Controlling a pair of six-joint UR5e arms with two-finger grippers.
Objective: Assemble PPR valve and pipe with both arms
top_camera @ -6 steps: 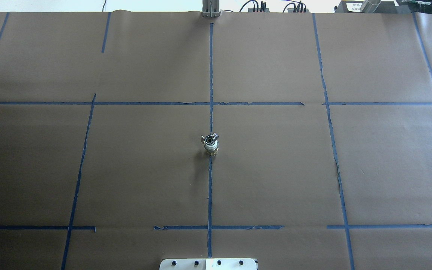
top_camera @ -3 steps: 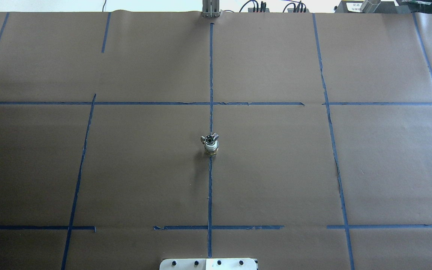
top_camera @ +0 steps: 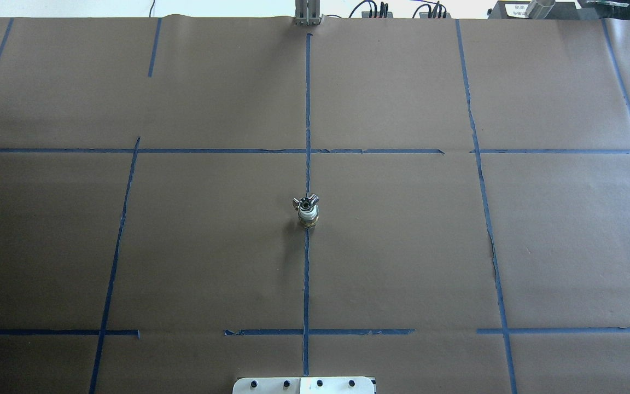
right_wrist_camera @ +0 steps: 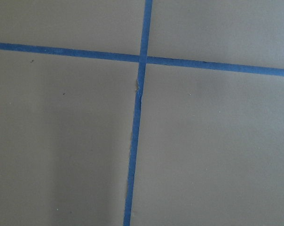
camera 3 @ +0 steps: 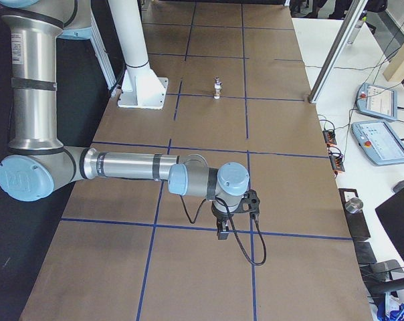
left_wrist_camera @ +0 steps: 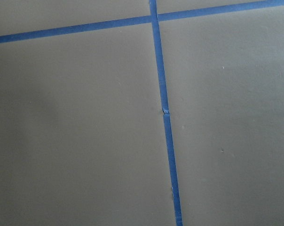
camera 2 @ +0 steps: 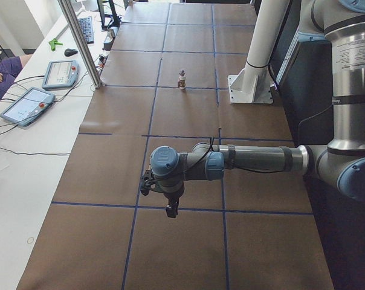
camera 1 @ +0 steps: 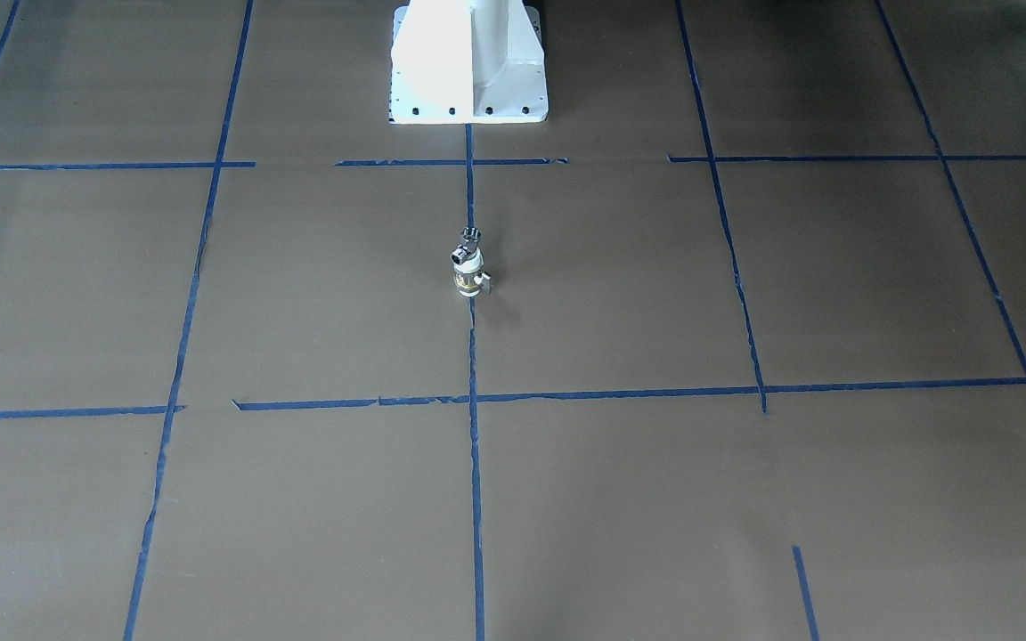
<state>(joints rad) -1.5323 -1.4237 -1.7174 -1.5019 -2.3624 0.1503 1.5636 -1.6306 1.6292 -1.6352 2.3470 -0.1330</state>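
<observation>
At the table's left end, left arm (camera 2: 255,160) is stretched out low over the table (top_camera: 184,246), well apart from the parts. Its jaws show only in the side view; cannot tell whether they are open or closed. Left wrist camera: tape and brown paper only.

Centre: PPR valve (top_camera: 308,217) stands upright on the blue tape line (top_camera: 307,273), one white socket end down. The pipe (top_camera: 305,202) sits on its upper end, touching. Depth of seating too small to judge. Side knob (camera 1: 484,283) points toward the robot's left.

Right end: right arm (camera 3: 128,166) mirrors the left, low and far from the stack. Its jaws are again seen only from the side; state cannot be told.

Handling (judgement): both parts rigid and dense for their size. The chrome is likely slippery. The stack is tall and narrow, so a side bump could tip it. Best hold is across the valve's brass middle or white socket, clear of the knob.

Room: wide on both sides of the stack. Nearest obstacles are the white base plate (top_camera: 304,384) and, at the far edge, the aluminium post (top_camera: 307,13).
</observation>
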